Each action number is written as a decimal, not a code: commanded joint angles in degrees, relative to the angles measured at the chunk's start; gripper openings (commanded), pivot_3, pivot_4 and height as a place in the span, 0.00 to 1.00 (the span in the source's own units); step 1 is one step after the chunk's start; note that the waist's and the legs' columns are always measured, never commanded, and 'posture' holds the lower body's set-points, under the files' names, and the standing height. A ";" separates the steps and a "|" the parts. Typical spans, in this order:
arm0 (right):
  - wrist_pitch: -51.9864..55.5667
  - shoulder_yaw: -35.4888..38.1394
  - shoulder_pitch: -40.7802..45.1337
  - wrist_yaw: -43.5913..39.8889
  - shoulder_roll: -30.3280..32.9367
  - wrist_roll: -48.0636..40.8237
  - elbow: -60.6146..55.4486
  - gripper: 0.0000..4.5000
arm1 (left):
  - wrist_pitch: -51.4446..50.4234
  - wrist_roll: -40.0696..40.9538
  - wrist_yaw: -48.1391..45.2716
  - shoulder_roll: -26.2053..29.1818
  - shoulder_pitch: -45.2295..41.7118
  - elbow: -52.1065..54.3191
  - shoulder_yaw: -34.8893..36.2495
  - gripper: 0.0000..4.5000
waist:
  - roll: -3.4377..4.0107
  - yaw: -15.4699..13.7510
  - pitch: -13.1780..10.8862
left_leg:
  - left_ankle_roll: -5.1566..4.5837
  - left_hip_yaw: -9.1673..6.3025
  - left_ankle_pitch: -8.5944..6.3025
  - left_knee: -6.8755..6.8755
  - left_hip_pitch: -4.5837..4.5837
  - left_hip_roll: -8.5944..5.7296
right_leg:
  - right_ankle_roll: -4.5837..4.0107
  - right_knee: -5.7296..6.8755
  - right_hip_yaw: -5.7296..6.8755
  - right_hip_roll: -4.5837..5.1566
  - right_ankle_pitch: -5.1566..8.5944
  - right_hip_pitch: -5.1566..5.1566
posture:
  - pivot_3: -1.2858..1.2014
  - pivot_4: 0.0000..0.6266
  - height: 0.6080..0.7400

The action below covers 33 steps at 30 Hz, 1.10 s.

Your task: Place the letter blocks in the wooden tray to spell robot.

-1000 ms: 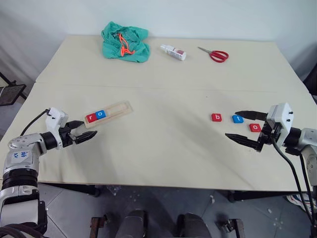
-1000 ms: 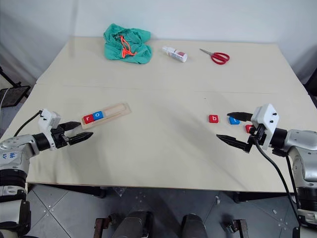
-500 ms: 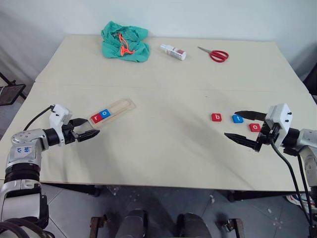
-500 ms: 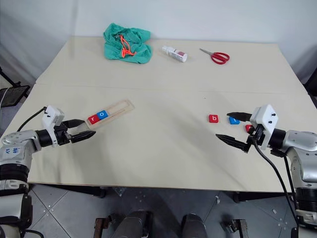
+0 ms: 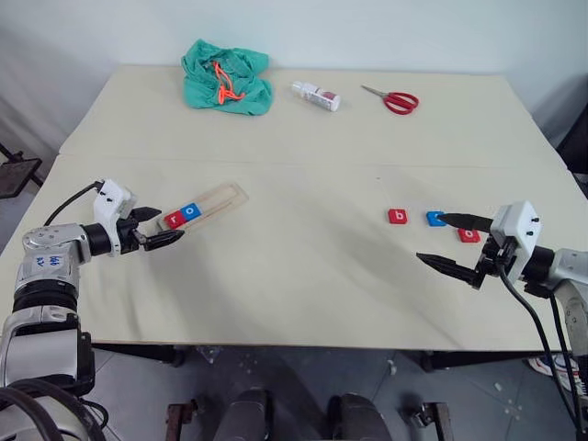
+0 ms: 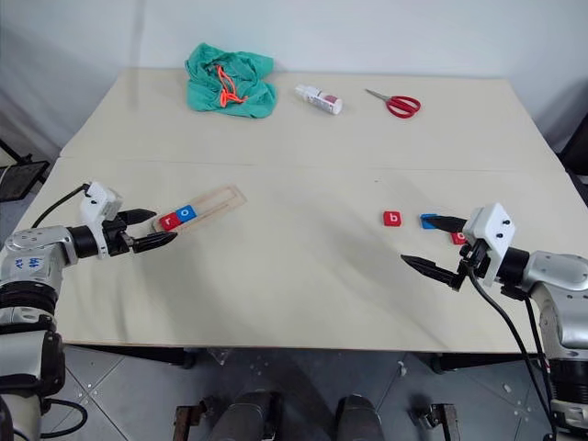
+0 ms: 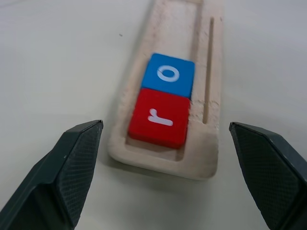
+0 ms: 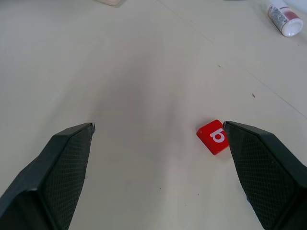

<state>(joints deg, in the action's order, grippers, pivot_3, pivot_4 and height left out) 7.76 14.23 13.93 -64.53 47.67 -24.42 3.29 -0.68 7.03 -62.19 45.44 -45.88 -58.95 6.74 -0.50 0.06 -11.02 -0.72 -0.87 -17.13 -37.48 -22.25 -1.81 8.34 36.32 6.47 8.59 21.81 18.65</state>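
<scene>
Both claws are spread wide and nothing is held: the right gripper is parked by the loose b tile, t tile and o tile. The left gripper is aimed at the wooden tray (r tile and blue o tile seated inside, touching).

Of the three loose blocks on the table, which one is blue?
The t block, the middle one of the row, by the right pincer's upper finger. The b block and o block flanking it are red.
</scene>
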 commanded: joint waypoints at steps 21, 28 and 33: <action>-0.28 3.28 -1.91 1.31 1.18 -1.34 -3.41 1.00 | 6.35 -8.40 -0.50 -0.86 -7.40 -12.05 -5.19 0.79 | 0.00 -0.14 0.00 | 0.00 -0.03 0.00 -0.10 0.01 -0.04 | 0.00 0.19 0.02 0.03 0.00 -0.01 | 0.52 0.24 1.00; -0.29 3.60 -1.90 1.20 1.28 -1.35 -3.33 1.00 | 10.12 -6.40 -6.39 -1.44 -6.49 -9.32 -4.42 0.76 | 0.00 -0.19 0.00 | 0.00 -0.02 0.00 -0.12 -0.01 -0.05 | 0.00 0.19 0.03 0.04 0.00 -0.01 | 0.52 0.24 1.00; -0.30 3.79 -2.05 -1.30 2.00 -2.09 -2.77 1.00 | 9.57 -4.52 -11.73 -3.28 -4.93 -3.10 -4.74 0.76 | 0.00 -0.21 0.00 | 0.00 -0.02 0.00 -0.15 -0.04 -0.05 | 0.00 0.20 0.04 0.04 0.00 -0.01 | 0.52 0.24 1.00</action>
<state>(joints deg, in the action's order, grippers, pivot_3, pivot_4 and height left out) 7.79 16.06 11.98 -64.56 48.00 -24.84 2.19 9.15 1.36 -71.49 42.69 -51.34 -64.99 2.20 -0.50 -0.15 -11.02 -0.72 -0.88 -17.13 -37.64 -22.31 -1.86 8.34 36.51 6.52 8.63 21.81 18.64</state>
